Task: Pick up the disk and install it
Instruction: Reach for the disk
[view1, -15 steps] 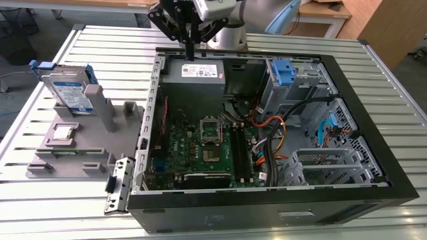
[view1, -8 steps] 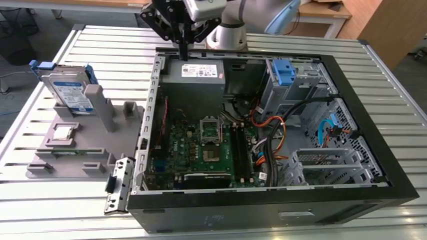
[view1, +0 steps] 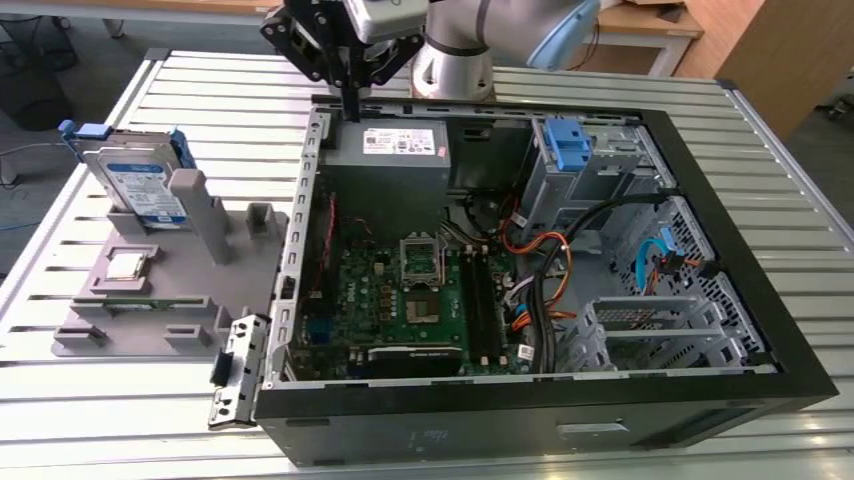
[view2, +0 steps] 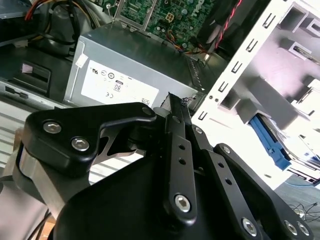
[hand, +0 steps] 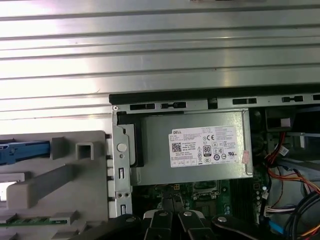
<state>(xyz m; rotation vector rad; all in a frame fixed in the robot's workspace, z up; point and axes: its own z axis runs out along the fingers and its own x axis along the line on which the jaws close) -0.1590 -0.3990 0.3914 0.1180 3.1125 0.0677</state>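
We find the black claw (view1: 354, 112) pressed together, empty, above the grey metal box (view1: 400, 150); the silver blue-labelled disk (view1: 140, 185) stands well apart.

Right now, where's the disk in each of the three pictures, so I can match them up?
Exterior view: the disk stands upright in the grey holder at the exterior view's left.
Second wrist view: the disk's blue edge shows past the holder's pale posts.
First wrist view: its blue edge shows over the holder.
Shared landmark: the grey box with the white sticker.
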